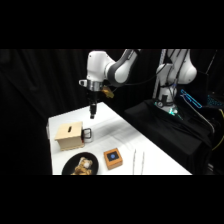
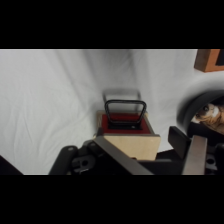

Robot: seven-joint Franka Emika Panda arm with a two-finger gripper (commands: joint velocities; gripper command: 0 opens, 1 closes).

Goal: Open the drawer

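White counter (image 1: 150, 150), black backdrop: I've got the gripper (image 1: 92, 116) hovering just above the drawer (image 2: 127, 131) at the counter's left end, can't tell jaw width, so approach step, and next I'd drop onto the black loop handle (image 2: 125, 106).

Dim, soft blur, bright table (image 1: 150, 145) glare

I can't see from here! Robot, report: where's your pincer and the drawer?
Pincer above the drawer's black handle, not touching. Drawer in its casing, handle sticking out. Nothing in the way; orange box and plate sit aside.
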